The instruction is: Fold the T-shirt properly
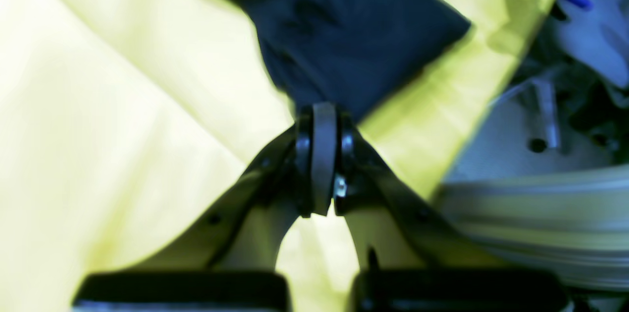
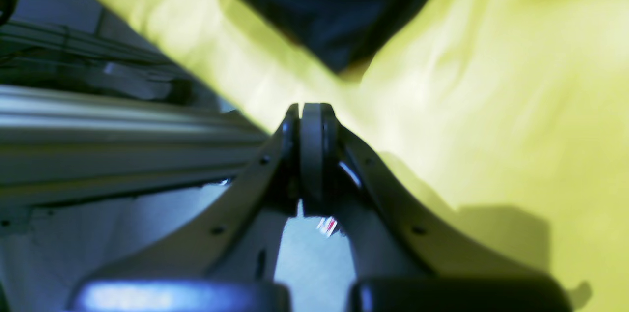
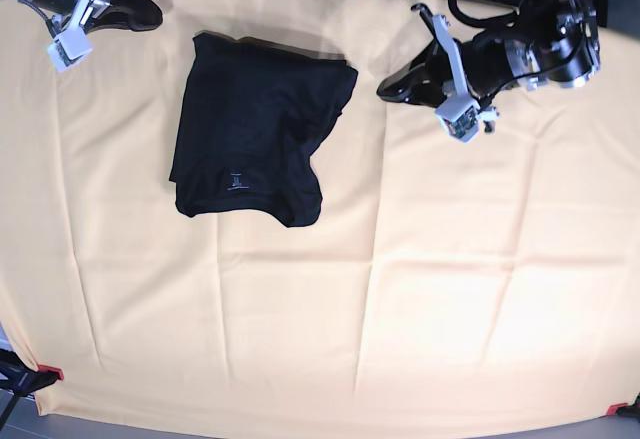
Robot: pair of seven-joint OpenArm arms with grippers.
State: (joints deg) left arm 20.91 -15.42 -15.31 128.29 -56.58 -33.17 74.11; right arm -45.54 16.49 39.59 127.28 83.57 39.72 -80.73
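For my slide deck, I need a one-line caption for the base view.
Folded black T-shirt lies on the yellow cloth, with the left gripper and right gripper shut and clear of it.

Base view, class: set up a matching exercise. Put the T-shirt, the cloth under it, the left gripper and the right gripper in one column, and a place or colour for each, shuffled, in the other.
Column one:
1. T-shirt
2. cloth
3. left gripper
4. right gripper

Column two:
A. pale yellow-orange
B. shut, at the view's top left
C. black, folded up
D. shut, right of the garment

Pairs: 1-C, 2-A, 3-D, 4-B
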